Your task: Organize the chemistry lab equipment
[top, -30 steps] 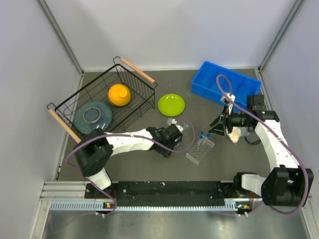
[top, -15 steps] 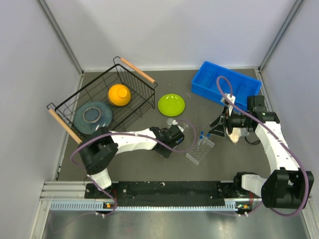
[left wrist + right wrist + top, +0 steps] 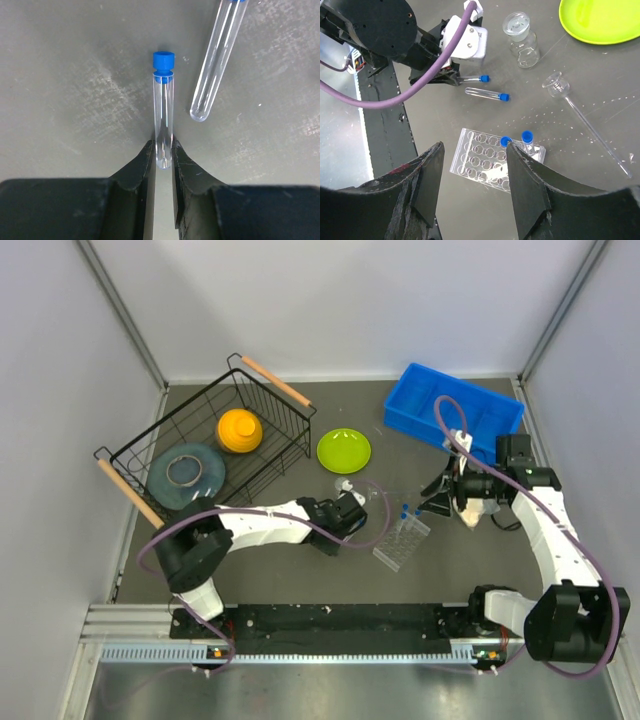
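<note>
Two small blue-capped tubes [image 3: 527, 136] stand upright side by side in one corner of the clear plastic grid rack [image 3: 485, 160], which lies flat on the dark table [image 3: 300, 420] between the two arms. The left gripper [image 3: 163, 152] is clamped on the rounded bottom end of a third tube [image 3: 163, 115], which sticks straight out from the fingertips with its blue cap farthest from them. The wrist view does not settle whether this tube touches the tabletop. Just beside it a fourth tube [image 3: 217, 65] lies loose on the table, close but apart and roughly parallel in the right wrist view. The right gripper [image 3: 475, 200] hangs above the rack with its fingers [image 3: 422, 185] half open and nothing between them. Beyond the rack a small clear jar [image 3: 522, 42] with a round lid stands upright, and next to it lies a clear long-stemmed glass piece [image 3: 557, 85]. The lime-green plate [image 3: 344, 449] sits farther back, the blue bin [image 3: 455, 410] at the far right, and the wire basket [image 3: 262, 455] with the orange dome [image 3: 240, 430] at the far left.
</note>
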